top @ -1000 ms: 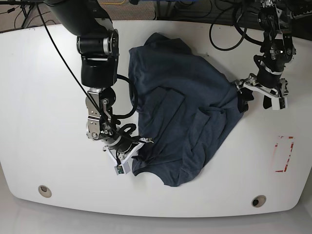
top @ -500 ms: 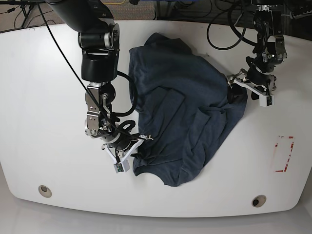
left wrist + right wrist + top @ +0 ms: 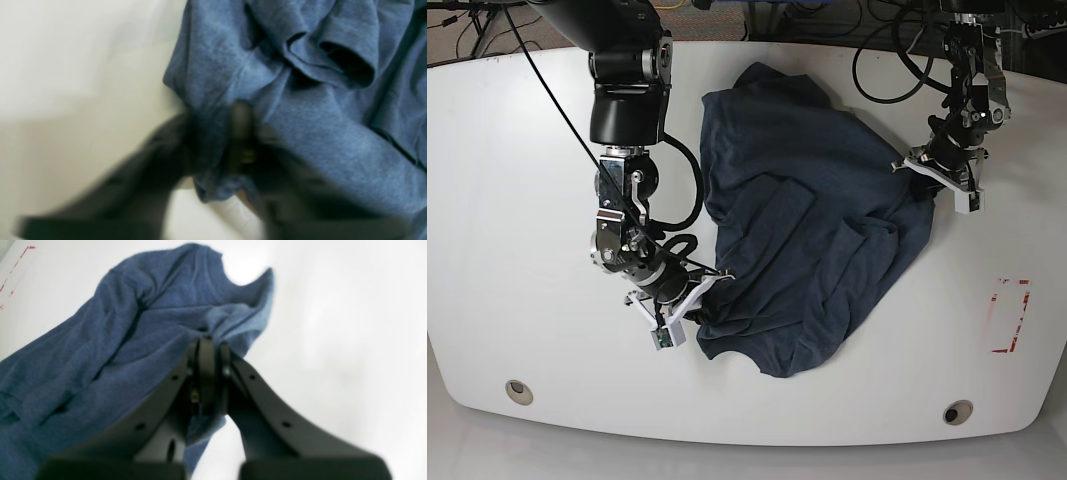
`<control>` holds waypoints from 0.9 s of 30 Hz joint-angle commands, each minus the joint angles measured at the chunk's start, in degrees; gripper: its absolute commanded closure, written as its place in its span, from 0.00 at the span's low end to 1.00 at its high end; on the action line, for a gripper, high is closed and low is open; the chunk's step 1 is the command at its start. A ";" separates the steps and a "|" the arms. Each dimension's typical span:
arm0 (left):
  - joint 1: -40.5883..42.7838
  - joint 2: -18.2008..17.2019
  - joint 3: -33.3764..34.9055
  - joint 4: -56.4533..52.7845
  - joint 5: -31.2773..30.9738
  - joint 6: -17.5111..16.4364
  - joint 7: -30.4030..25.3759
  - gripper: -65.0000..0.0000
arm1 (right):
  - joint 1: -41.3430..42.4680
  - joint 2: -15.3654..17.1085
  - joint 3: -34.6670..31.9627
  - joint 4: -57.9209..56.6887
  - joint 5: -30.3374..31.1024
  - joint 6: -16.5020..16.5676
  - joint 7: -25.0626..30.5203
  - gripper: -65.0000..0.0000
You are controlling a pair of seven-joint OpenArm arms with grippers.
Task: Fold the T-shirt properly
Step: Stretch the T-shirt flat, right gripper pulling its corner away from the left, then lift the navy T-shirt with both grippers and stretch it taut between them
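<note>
The T-shirt (image 3: 812, 250) lies crumpled between both grippers. The right gripper (image 3: 208, 350) pinches its hem edge; the left gripper (image 3: 924, 185) is clamped on cloth at the opposite edge.

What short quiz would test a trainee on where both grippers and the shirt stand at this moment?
1. True or false: the T-shirt lies flat and neatly folded on the table.
2. What is the right gripper shut on?
3. Which edge does the left gripper hold? A: the shirt's edge toward the red marking; B: the edge by the right gripper; C: nothing.

Key
1. False: it is crumpled, with loose folds.
2. A bunched bit of the T-shirt's edge.
3. A. The left wrist view is blurred, yet cloth is gathered at the gripper's closed tips.
</note>
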 commanded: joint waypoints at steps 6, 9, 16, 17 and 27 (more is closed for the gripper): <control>-0.28 -0.76 -0.48 4.12 -0.21 -0.12 -1.02 1.00 | -2.58 1.78 0.20 8.55 0.81 0.51 -0.83 1.00; 1.13 -0.94 -0.57 8.61 -0.21 -0.83 -0.94 1.00 | -4.33 3.28 0.03 11.54 1.07 0.51 -1.53 1.00; 4.91 -4.37 -1.01 18.89 -0.47 -3.20 -0.94 1.00 | -7.59 5.30 0.11 18.04 0.90 0.51 -1.62 1.00; 5.08 -4.72 -1.10 19.69 -0.47 -3.29 -0.94 1.00 | -7.76 5.65 0.11 18.48 0.90 0.51 -1.62 1.00; 4.47 -9.03 -4.70 22.59 -1.61 -3.38 -1.02 1.00 | -4.60 10.40 0.29 19.19 1.25 0.59 -1.27 1.00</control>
